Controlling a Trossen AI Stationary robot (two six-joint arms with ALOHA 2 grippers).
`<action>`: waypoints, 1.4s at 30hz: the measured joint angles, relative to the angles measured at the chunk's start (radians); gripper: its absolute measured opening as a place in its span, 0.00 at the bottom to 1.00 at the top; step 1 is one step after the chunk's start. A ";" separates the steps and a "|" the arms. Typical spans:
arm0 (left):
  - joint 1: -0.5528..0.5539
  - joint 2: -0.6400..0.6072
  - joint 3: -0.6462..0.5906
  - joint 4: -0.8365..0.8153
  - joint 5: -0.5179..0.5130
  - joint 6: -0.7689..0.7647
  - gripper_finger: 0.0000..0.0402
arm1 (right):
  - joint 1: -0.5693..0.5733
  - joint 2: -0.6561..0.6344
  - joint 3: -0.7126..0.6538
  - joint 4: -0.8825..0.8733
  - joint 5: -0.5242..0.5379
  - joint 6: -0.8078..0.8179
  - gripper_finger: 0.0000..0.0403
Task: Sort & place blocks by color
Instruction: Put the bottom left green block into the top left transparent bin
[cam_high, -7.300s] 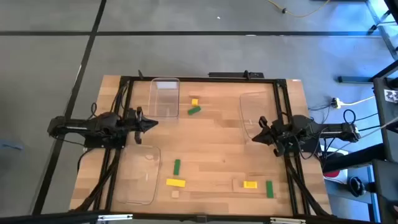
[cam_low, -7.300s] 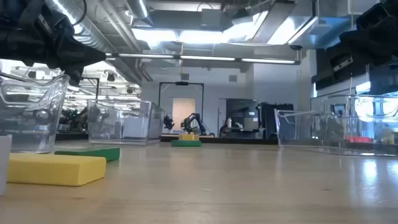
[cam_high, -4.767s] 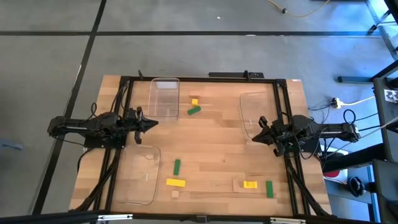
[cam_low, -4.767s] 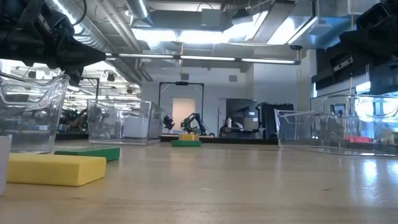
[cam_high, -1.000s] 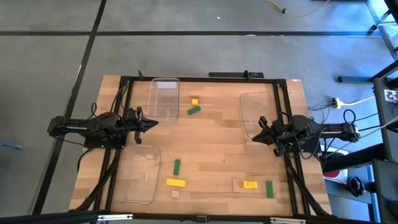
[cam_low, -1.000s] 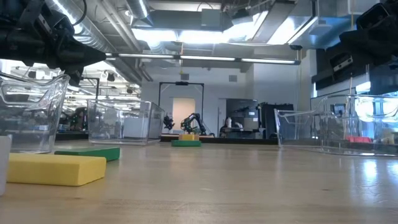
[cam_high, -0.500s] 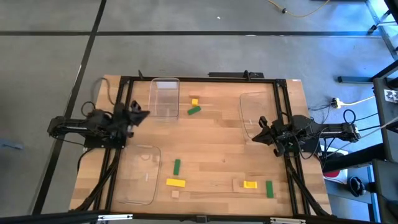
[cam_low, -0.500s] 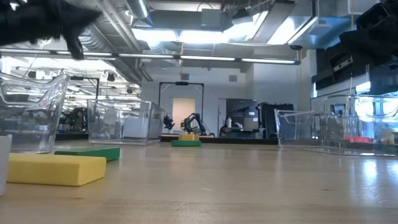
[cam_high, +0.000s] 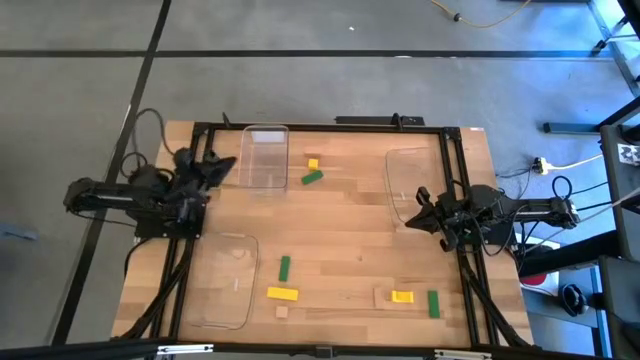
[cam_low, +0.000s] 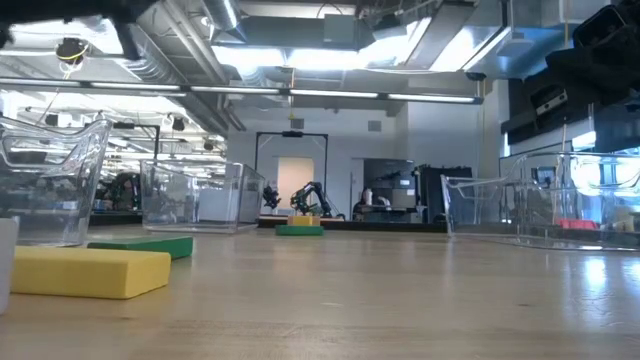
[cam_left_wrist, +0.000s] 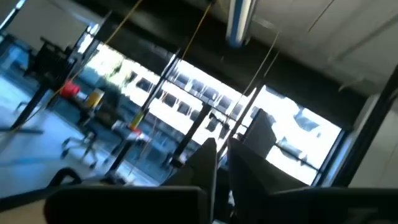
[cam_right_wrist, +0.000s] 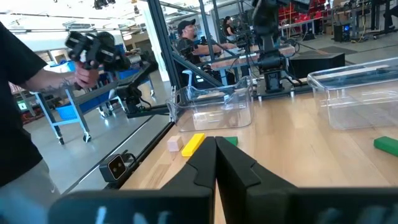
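Observation:
Blocks lie loose on the wooden table: a yellow one and a green one near the far tray, a green one, a yellow one and a tan cube near the front, and a yellow one and a green one at the front right. My left gripper hangs raised over the table's left side beside the far tray, fingers slightly open, tipped up toward the ceiling. My right gripper waits at the right side, shut, holding nothing.
Three clear trays stand on the table: one at the far left, one at the right, one at the front left. A black frame borders the table. A person holding a device stands beyond the table's front edge.
My left arm has lifted and swung toward the table's far edge, tipping its gripper upward; in the low view it has risen to the picture's top. The blocks and the right arm have stayed where they were.

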 joint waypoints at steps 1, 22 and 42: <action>0.000 0.054 0.046 -0.033 0.000 0.000 0.12 | 0.000 0.000 0.000 0.000 0.000 0.000 0.02; -0.028 1.100 1.268 -1.444 0.521 0.639 0.42 | 0.000 0.000 0.000 0.000 0.000 0.000 0.02; -0.377 1.637 1.327 -1.615 0.371 1.259 0.42 | 0.000 0.001 0.000 0.000 0.000 0.001 0.02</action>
